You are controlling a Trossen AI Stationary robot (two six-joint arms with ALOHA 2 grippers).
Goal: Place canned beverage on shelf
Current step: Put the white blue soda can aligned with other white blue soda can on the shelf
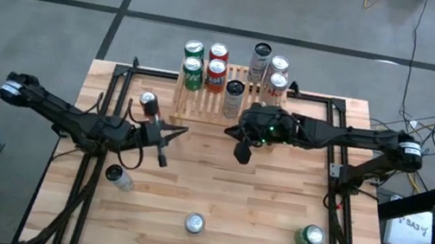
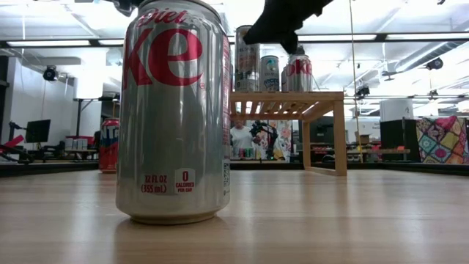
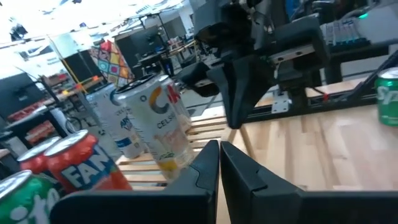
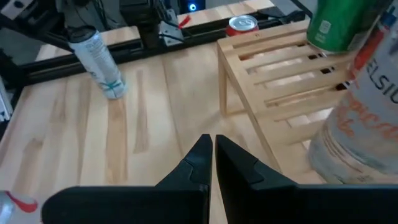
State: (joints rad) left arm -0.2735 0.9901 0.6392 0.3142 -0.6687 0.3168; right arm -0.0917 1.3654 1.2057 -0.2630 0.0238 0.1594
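The light-wood slatted shelf (image 1: 202,106) stands at the table's far middle and also shows in the low view (image 2: 289,103). Several cans stand upright on its slats: green and red ones (image 1: 194,73) on its left half, silver and white ones (image 1: 276,85) on its right half, and a pale one with a dark lid (image 1: 233,98) near its front. My left gripper (image 1: 174,132) is shut and empty in front of the shelf's left end (image 3: 219,149). My right gripper (image 1: 240,155) is shut and empty in front of the shelf's middle, above the table (image 4: 213,146).
Loose cans stand on the table: a red-and-silver one (image 1: 148,101) left of the shelf, a slim pale one (image 1: 118,177) at the near left, a Diet Coke (image 1: 194,223) at the near middle, close to the low camera (image 2: 174,110), and a green one (image 1: 311,236) at the near right.
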